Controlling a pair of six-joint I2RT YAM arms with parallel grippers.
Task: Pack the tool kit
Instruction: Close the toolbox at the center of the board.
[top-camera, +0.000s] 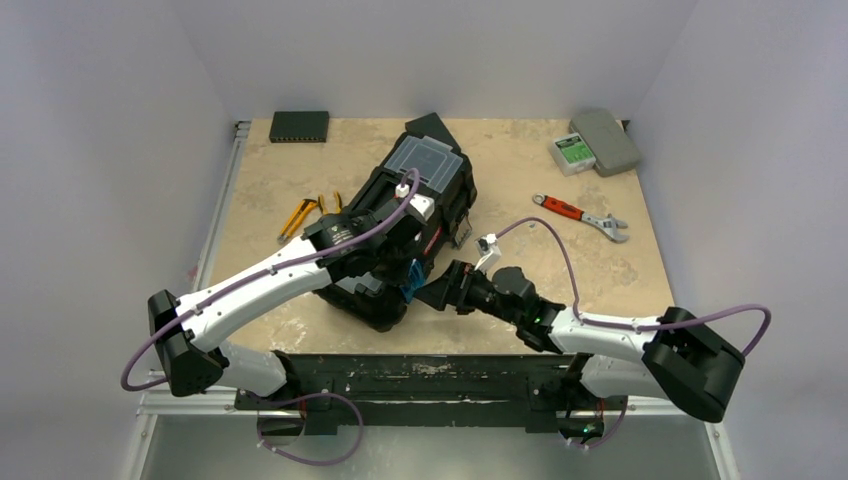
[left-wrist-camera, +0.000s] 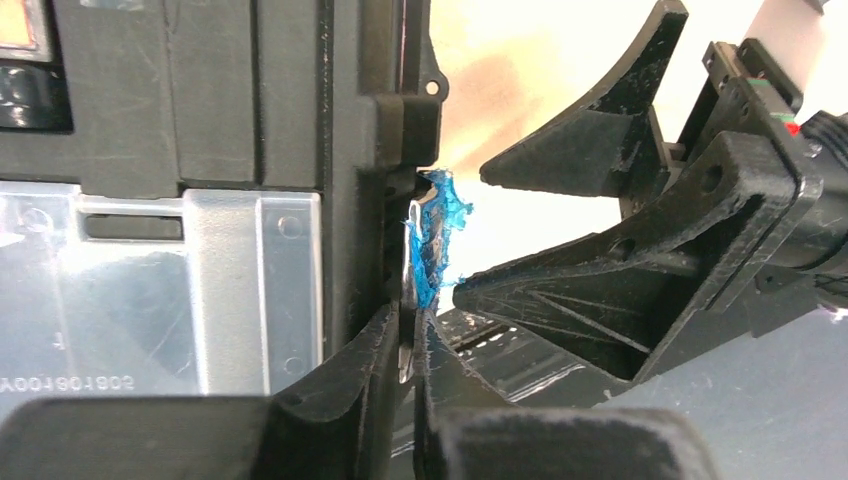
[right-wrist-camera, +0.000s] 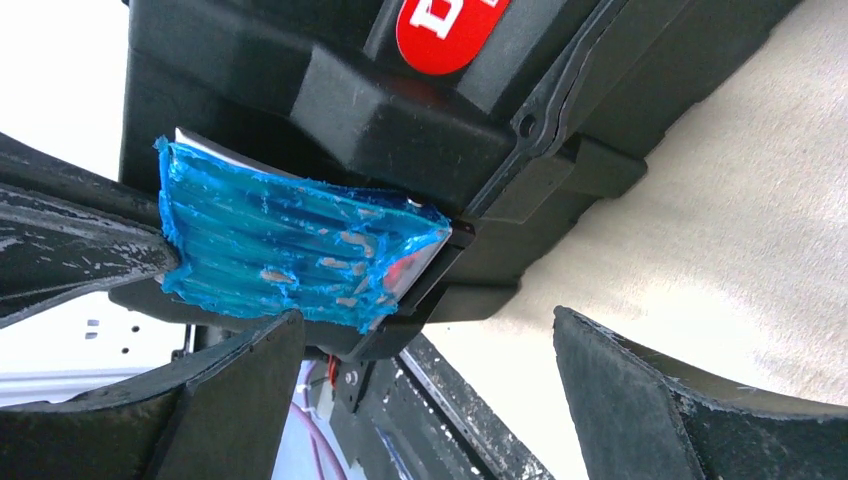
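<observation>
toolbox is seen mid-counter from above | blue-coated tab on its edge is pinched by the left end effector, shown by the wrist views and the top view | right end effector is held spread beside the tab | red-handled wrench is seen apart at right, top view only

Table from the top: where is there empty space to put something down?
Bare table lies between the toolbox and the wrench, and between the flat black device and the yellow-handled tools. It is crowded at the toolbox's near end, where the left gripper pinches a blue-taped tab beside the open right gripper.
</observation>
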